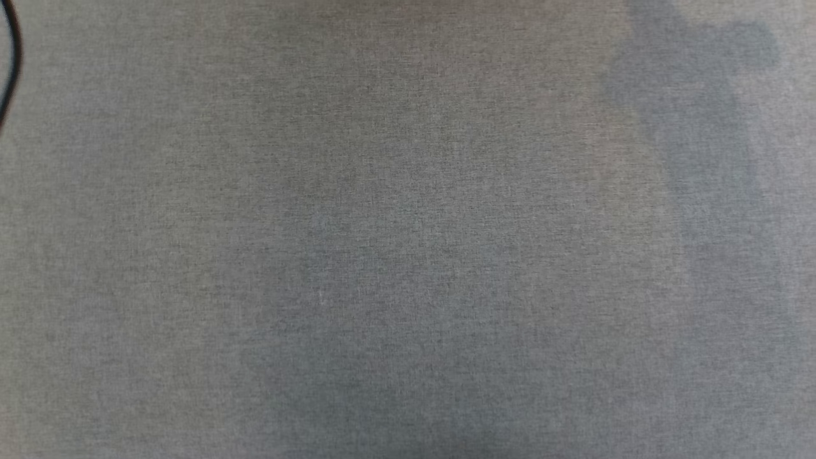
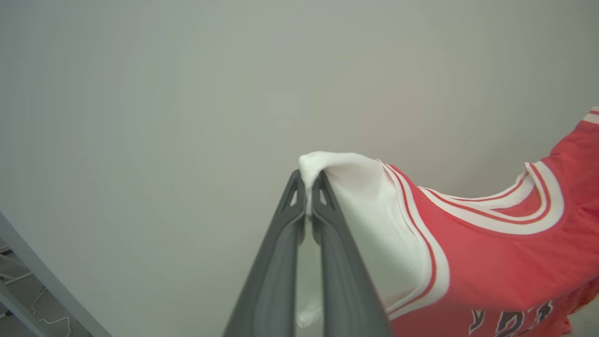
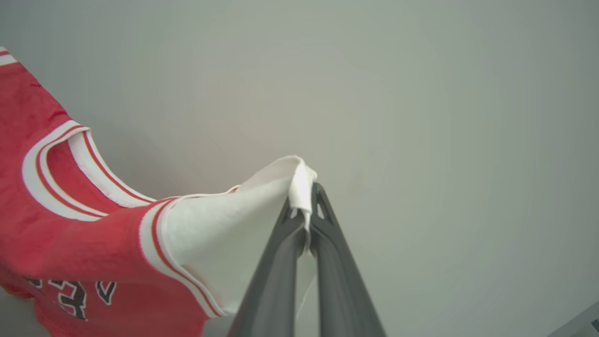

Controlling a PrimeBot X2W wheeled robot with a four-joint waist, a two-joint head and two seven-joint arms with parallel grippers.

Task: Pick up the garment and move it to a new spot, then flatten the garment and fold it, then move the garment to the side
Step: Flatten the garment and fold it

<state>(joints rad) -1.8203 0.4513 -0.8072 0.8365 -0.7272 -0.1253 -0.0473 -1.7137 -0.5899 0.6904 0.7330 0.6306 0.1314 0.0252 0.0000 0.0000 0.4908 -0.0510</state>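
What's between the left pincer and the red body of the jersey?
White sleeve of the garment, pinched in the left pincer, then striped trim; left wrist view.

Head camera faces down, close over the grey desk (image 1: pixel 408 229). Wrist cameras sight along left claw (image 2: pixel 309 181) and right claw (image 3: pixel 305 205), sharing the garment (image 2: pixel 491 262) between them.

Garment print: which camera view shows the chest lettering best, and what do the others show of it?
Right wrist view: the garment hangs with its lettering well inside the frame. In the left wrist view the bottom edge cuts the lettering. The head view looks at grey surface.
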